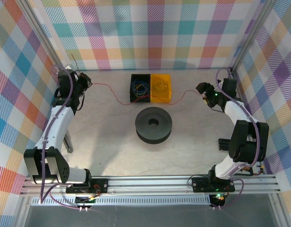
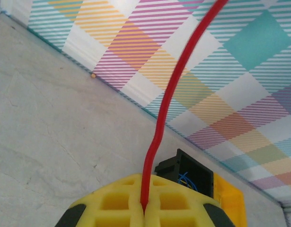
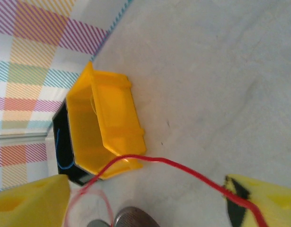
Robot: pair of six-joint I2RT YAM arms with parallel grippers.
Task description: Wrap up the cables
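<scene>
A long thin red cable (image 1: 118, 100) runs across the table from my left gripper (image 1: 87, 84), past the front of the two bins, to my right gripper (image 1: 202, 91). In the left wrist view the yellow fingers (image 2: 173, 203) are pressed together on the red cable (image 2: 167, 97), which rises up and away from them. In the right wrist view the gripper (image 3: 145, 208) is open, its fingers far apart. The red cable (image 3: 183, 168) crosses the gap and lies against the right finger (image 3: 266, 203). Blue strands (image 1: 139, 86) lie in the black bin.
A black bin (image 1: 141, 79) and a yellow bin (image 1: 167, 81) stand side by side at the back middle. A black round spool (image 1: 154, 124) with a centre hole sits in front of them. Plaid walls enclose the table on three sides.
</scene>
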